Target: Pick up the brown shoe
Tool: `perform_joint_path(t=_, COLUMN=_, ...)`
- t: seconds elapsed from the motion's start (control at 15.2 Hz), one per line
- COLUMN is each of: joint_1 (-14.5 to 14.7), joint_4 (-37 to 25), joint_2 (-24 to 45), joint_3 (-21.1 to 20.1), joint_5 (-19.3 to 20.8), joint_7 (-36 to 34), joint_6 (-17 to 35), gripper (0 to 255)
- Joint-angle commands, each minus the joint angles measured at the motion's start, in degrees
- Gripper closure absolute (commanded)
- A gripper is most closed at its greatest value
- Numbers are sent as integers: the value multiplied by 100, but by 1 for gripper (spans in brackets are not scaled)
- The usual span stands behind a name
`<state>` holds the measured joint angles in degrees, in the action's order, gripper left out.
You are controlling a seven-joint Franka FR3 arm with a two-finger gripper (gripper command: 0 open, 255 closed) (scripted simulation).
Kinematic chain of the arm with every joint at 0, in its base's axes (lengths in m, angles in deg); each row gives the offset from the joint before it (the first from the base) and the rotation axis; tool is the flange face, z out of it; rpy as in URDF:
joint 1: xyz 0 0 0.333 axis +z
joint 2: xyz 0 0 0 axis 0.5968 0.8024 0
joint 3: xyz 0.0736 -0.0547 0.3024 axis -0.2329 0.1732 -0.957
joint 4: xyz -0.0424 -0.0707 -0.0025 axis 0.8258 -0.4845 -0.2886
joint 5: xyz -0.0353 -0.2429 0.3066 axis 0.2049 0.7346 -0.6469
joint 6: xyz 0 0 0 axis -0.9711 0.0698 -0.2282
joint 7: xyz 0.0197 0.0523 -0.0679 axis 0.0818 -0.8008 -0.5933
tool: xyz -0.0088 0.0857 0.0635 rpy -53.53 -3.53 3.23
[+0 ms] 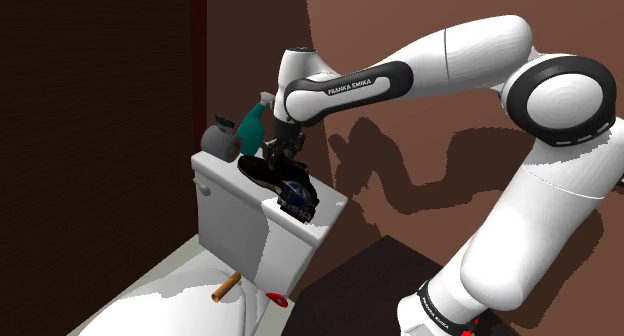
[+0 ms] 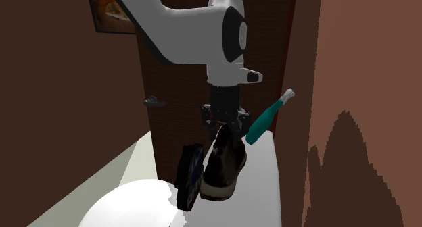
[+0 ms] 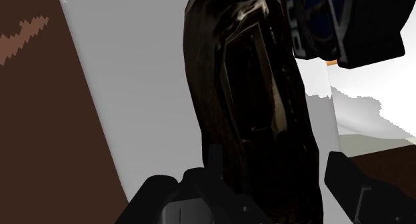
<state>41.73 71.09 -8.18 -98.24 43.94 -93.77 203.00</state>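
Dark brown going on black, that's the shoe (image 1: 262, 171). It has a slightly glossy upper, a rounded toe and a paler sole rim that shows low in the second exterior view (image 2: 226, 161). It sits on top of a white boxy tank (image 1: 225, 214), left of centre in the shoulder view.

The tool (image 1: 287, 149) comes straight down on it from above. In the wrist view the shoe (image 3: 253, 103) runs up the middle of the frame with the black fingers (image 3: 343, 179) spread on either side of it. A thin pale gap shows between the right-hand finger and the shoe's edge, so the tool (image 3: 273, 156) is straddling it, not pinching it.

It's pretty crowded up there:
- a teal bottle (image 1: 250, 132) with a pale cap leans just behind the shoe, sticking out to the right of the tool (image 2: 226, 124) in the second exterior view (image 2: 265, 121)
- a chunky black disc with a blue face (image 1: 297, 196) stands right beside the shoe, at the tank's lower-right end in the shoulder view, and crowds the wrist view's upper right (image 3: 333, 16)
- a grey roll (image 1: 217, 137) sits at the tank's far-left end

Lower down in the shoulder view, a brown stick (image 1: 227, 287) and a small red thing (image 1: 277, 300) lie on the white below the tank. Flat reddish-brown walls are all around.
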Motion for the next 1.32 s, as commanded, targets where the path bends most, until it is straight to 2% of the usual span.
perform_joint_path(t=0.0, joint_1=2, joint_4=2, joint_2=7, joint_3=-3, joint_5=-2, joint_7=0, joint_6=5, gripper=255)
perform_joint_path(t=0.13, joint_1=-2, joint_4=30, joint_2=0, joint_3=0, joint_5=-3, joint_7=6, joint_6=26, gripper=255)
perform_joint_path(t=1.12, joint_1=-24, joint_4=-620, joint_2=-443, joint_3=-18, joint_5=-161, joint_7=133, joint_6=-1049, gripper=255)
perform_joint_path(t=1.25, joint_1=-24, joint_4=-628, joint_2=-446, joint_3=-18, joint_5=-162, joint_7=134, joint_6=-1061, gripper=255)
